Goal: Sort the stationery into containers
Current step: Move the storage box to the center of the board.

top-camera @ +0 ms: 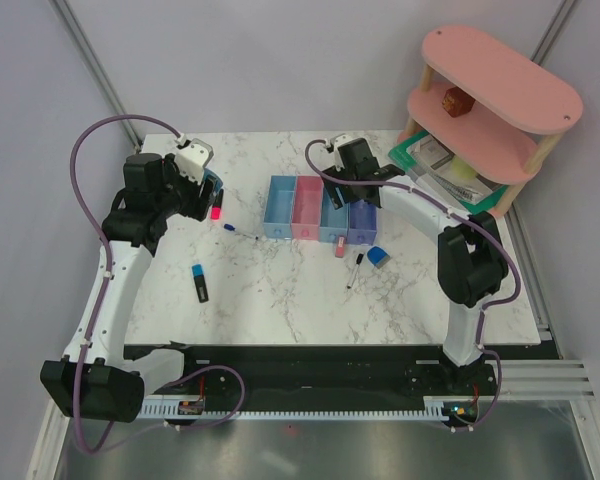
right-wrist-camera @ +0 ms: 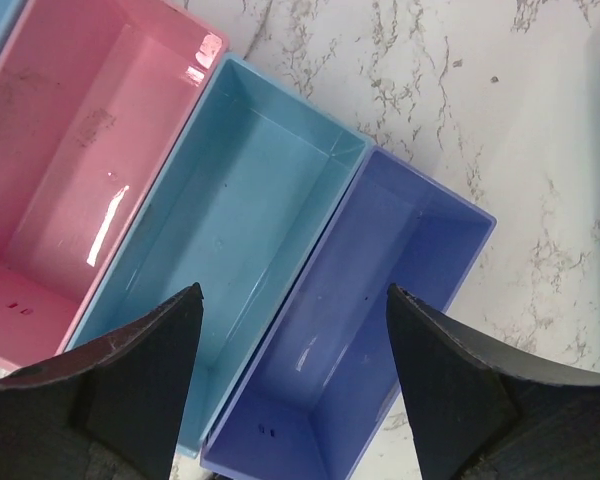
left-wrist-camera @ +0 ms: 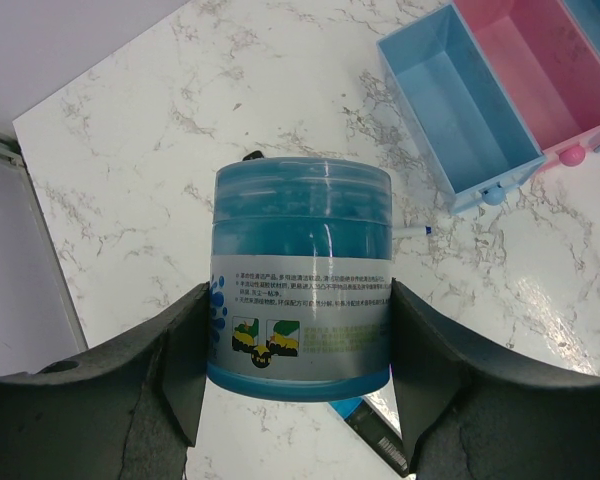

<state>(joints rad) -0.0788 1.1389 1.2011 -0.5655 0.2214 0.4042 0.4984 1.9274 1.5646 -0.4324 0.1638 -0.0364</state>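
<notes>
**Desk:** What does the left gripper (left-wrist-camera: 298, 345) have?

**Field:** Its jaws are clamped on the sides of a round blue tub (left-wrist-camera: 300, 250) with a white label. The tub is upright between them and appears lifted off the marble table (left-wrist-camera: 130, 170). A pink highlighter (top-camera: 216, 210) lies just under the claw, and a thin pen (top-camera: 242, 233) lies a little further towards the bins.

**Desk:** Which way is the drop?

**Field:** To the claw's right in the overhead view. The light-blue bin (top-camera: 278, 207) heads the joined row and is nearest, with the pink bin (top-camera: 306, 208) touching its far side. Each bin's long axis runs away from the robot, so the tub would cross a long wall. Judging by widths in the left wrist view, the fit looks tight.

**Desk:** And the right gripper (right-wrist-camera: 292, 330)?

**Field:** Its jaws are apart and empty. It hangs over the wall shared by the blue bin (right-wrist-camera: 250, 230) and the violet bin (right-wrist-camera: 380, 300). The left arm is plainly nearer the tub, since it holds it.
</notes>
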